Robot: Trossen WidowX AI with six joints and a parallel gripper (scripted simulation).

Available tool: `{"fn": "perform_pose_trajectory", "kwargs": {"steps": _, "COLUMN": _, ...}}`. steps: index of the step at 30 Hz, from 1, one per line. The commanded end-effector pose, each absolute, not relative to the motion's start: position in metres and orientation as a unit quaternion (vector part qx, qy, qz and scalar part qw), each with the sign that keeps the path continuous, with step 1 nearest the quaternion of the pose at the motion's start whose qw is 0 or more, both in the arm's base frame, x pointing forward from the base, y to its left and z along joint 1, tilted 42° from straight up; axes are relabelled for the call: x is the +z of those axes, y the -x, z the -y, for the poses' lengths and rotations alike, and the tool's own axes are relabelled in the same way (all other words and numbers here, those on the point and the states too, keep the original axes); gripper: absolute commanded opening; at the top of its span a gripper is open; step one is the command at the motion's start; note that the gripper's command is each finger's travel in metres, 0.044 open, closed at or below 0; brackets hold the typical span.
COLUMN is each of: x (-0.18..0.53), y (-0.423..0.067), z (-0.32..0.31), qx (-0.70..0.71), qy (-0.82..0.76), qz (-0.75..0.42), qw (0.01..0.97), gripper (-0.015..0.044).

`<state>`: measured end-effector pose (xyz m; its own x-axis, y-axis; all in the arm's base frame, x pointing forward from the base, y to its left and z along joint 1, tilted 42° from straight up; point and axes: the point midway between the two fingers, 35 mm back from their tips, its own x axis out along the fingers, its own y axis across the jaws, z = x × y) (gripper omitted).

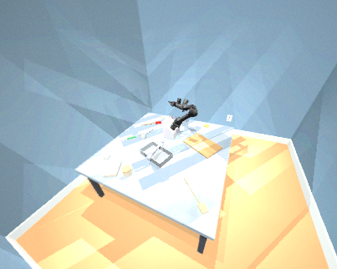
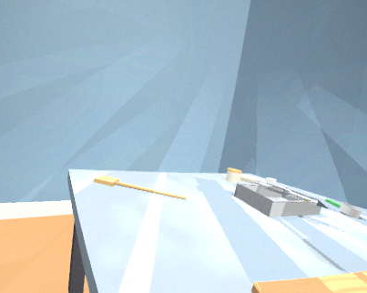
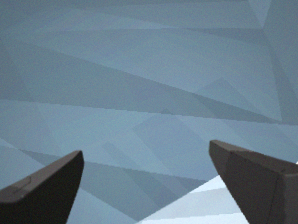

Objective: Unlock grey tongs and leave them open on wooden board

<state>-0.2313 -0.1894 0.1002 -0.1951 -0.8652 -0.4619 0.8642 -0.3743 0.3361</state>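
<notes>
The grey tongs [image 1: 156,153] [image 2: 280,191] lie across the grey roasting tin [image 1: 145,149] [image 2: 261,204] in the middle of the table; they are too small for me to tell whether they are open or locked. The wooden board [image 1: 203,144] lies to the right of the tin, and its corner shows in the exterior view [image 2: 325,283]. My gripper [image 1: 178,101] [image 3: 147,151] is open and empty. It is raised high above the back of the table, pointing up and away, well clear of the tongs. The wrist view shows only the wall and a corner of the table.
A wooden spatula [image 1: 195,196] [image 2: 138,187] lies near the front edge. A round yellow cup [image 1: 126,170] [image 2: 234,175] and a flat wooden piece [image 1: 113,170] lie left of the tin. A red-handled tool [image 1: 158,123] and a green-handled tool [image 1: 131,136] [image 2: 332,203] lie near the arm's base.
</notes>
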Motion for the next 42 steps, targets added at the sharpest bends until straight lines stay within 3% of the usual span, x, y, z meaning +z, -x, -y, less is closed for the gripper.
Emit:
{"fn": "perform_pose_trajectory", "kwargs": {"steps": 1, "x": 0.100, "y": 0.230, "z": 0.191, "qx": -0.770, "qy": -0.305, "qz": 0.004, "qw": 0.561, "gripper": 0.0374}}
{"fn": "perform_pose_trajectory", "kwargs": {"steps": 6, "x": 0.091, "y": 0.207, "z": 0.219, "qx": -0.721, "qy": -0.374, "qz": 0.031, "qw": 0.582, "gripper": 0.0260}}
{"fn": "perform_pose_trajectory", "kwargs": {"steps": 16, "x": 0.053, "y": 0.108, "z": 0.287, "qx": -0.558, "qy": -0.605, "qz": 0.038, "qw": 0.566, "gripper": 0.0260}}
{"fn": "perform_pose_trajectory", "kwargs": {"steps": 25, "x": 0.037, "y": 0.039, "z": 0.307, "qx": -0.478, "qy": -0.681, "qz": -0.011, "qw": 0.555, "gripper": 0.0260}}
{"fn": "perform_pose_trajectory", "kwargs": {"steps": 36, "x": 0.007, "y": -0.108, "z": 0.288, "qx": -0.334, "qy": -0.872, "qz": -0.150, "qw": 0.325, "gripper": 0.0260}}
{"fn": "perform_pose_trajectory", "kwargs": {"steps": 42, "x": -0.007, "y": -0.185, "z": 0.248, "qx": -0.318, "qy": -0.910, "qz": -0.251, "qw": 0.088, "gripper": 0.0260}}
